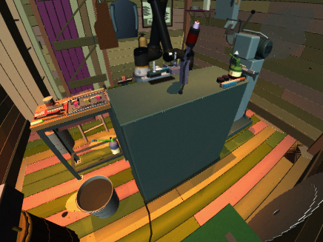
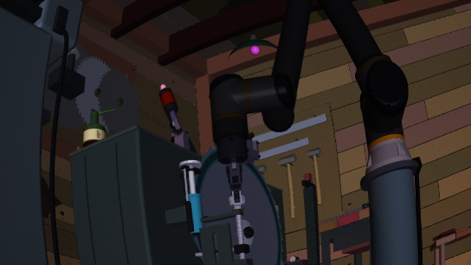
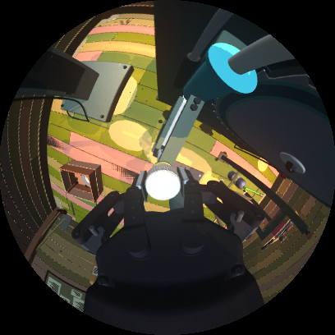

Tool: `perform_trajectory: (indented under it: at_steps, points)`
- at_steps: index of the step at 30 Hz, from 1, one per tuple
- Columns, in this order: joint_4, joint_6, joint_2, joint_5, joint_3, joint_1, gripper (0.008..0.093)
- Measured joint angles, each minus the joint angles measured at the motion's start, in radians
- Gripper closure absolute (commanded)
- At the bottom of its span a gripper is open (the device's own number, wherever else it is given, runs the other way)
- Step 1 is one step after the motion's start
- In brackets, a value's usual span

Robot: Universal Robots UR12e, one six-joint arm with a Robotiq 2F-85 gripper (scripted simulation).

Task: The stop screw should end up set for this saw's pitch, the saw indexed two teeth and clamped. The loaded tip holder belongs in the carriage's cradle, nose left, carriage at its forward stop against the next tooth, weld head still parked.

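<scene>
The saw blade (image 2: 236,216) stands on edge behind the cabinet, partly hidden by the fixture in front of it; the wrist camera shows its dark disc (image 3: 279,127). The stop screw (image 2: 238,221) is a threaded rod standing upright, topped by a knurled white knob (image 3: 163,183). My gripper (image 2: 235,197) points straight down over it, and its fingers are closed on the two sides of the knob (image 3: 163,183). A blue cylinder (image 2: 195,212) stands to the left of the screw. The weld head (image 1: 192,34), red with a pale tip, is tilted up above the cabinet top.
The green cabinet (image 1: 177,121) stands close beside the fixture. A bottle (image 1: 235,67) and a small tray (image 1: 231,81) sit on its far corner. A side table with tools (image 1: 72,104) stands to the left, a bucket (image 1: 97,196) on the floor.
</scene>
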Motion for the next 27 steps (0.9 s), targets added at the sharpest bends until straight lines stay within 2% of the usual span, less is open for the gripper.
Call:
perform_trajectory:
  at_steps: [3, 27]
  points:
    - [0.000, 0.000, 0.000, 0.000, 0.000, 0.000, 0.0919]
    - [0.000, 0.000, 0.000, 0.000, 0.000, 0.000, 0.0439]
